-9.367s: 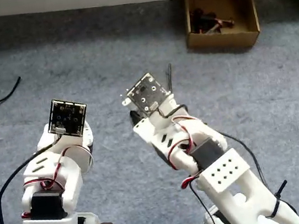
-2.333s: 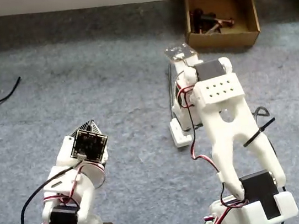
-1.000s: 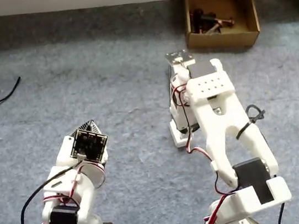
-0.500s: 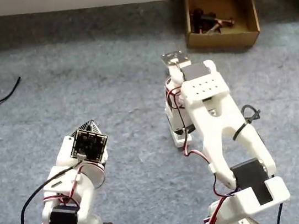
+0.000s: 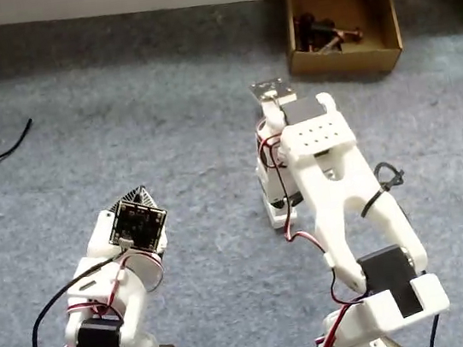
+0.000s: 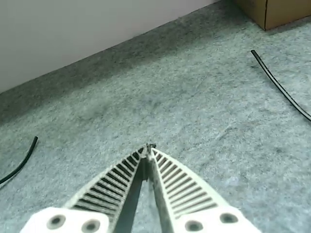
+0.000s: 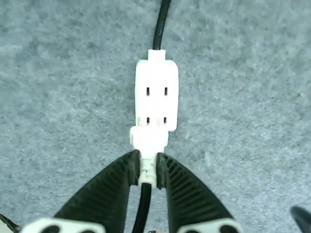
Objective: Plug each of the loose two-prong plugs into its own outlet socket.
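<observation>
The high camera looks down over the carpet; the left wrist camera skims that carpet toward the wall, the right hangs close above the outlet.

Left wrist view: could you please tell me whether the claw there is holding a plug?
No; the left claw is shut with nothing between its tips, above the grey carpet.

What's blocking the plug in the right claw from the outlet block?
Nothing visible. The right claw grips the white plug, and its front touches the outlet block at its near end. Both slot pairs on the block's face are uncovered.
</observation>
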Robot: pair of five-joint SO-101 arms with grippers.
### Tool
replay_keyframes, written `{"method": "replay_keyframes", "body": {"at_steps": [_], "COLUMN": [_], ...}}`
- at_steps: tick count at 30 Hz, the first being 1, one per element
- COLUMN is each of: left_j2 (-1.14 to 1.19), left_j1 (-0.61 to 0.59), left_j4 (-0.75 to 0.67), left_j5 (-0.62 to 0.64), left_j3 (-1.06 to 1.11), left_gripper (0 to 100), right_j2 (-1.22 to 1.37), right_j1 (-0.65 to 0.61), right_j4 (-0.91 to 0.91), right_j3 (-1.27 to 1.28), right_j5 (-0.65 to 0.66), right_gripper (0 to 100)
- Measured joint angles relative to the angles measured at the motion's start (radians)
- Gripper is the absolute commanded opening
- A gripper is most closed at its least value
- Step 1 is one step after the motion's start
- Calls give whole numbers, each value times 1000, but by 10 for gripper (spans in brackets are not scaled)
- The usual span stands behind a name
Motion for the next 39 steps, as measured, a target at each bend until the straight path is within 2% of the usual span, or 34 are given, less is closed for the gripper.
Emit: {"method": "replay_keyframes", "body": {"at_steps": [22,30,39], "left_j2": [0,0,0], "left_j1": [0,0,0], "left_j4": [0,0,0], "left_j5": [0,0,0], "left_j3": [0,0,0], "left_gripper": [5,5,5], "right_j2": [0,-2,-2], "right_j1": [20,14,14], "right_j4": [-5,-83,-86], "right_j3": [9,112,114], "right_j5": [0,0,0], "right_gripper": [5,5,5]}}
